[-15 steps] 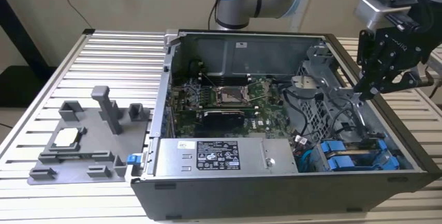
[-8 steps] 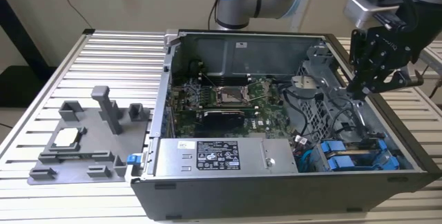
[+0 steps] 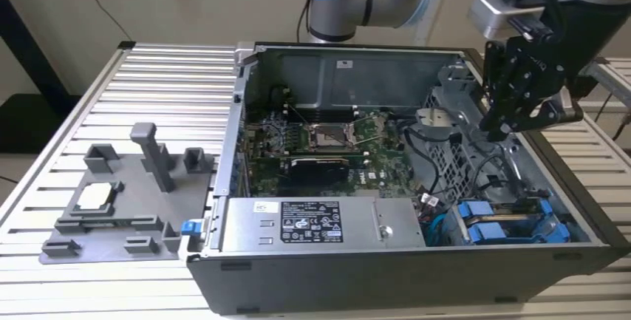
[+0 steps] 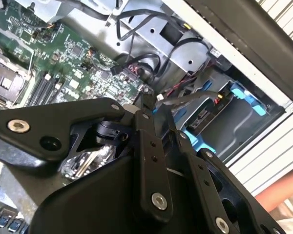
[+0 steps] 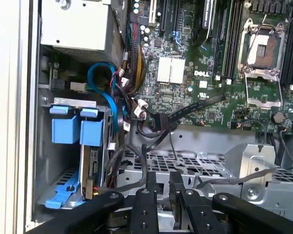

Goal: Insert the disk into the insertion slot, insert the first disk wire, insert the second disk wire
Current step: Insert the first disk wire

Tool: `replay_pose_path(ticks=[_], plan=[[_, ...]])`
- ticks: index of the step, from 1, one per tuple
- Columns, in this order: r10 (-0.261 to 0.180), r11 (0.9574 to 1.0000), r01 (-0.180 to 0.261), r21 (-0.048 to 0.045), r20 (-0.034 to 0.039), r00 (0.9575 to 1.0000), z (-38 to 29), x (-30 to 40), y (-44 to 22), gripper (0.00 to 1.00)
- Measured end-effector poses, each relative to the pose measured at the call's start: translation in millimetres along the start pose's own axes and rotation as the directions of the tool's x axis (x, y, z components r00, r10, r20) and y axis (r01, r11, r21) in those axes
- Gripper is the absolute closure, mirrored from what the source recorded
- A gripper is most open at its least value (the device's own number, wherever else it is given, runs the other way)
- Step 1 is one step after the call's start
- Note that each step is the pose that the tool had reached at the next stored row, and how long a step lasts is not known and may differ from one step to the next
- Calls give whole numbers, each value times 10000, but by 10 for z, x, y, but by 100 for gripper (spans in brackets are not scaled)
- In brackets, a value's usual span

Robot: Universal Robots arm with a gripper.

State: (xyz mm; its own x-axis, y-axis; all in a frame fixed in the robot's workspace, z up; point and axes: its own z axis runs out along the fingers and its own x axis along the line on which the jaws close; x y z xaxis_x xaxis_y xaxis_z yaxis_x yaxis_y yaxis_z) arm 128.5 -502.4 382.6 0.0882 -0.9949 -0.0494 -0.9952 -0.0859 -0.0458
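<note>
The disk point(image 3: 498, 231), in its blue carrier point(image 5: 92, 132), sits in the insertion slot point(image 5: 75, 103) at the five o'clock corner of the computer case point(image 3: 394, 276) in the exterior view. The fingers point(image 3: 492, 126) hang well apart from it at its twelve o'clock, part open on nothing.

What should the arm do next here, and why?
Probably lower the gripper toward the loose black cable plug. The blue-framed disk already looks seated in its bay, while that plug lies free beside the metal cage, apparently not connected.
</note>
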Motion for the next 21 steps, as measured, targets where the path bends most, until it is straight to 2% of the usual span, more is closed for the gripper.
replay_pose_path(ticks=[3,9,16,21], plan=[[-5,10000,5,4,0,10000,-5,-9,61,74],[-22,10000,22,72,-32,10000,-29,-25,157,74],[-25,9999,25,98,-34,10000,-41,-28,181,74],[-28,9999,28,132,-36,10000,-121,-33,195,74]])
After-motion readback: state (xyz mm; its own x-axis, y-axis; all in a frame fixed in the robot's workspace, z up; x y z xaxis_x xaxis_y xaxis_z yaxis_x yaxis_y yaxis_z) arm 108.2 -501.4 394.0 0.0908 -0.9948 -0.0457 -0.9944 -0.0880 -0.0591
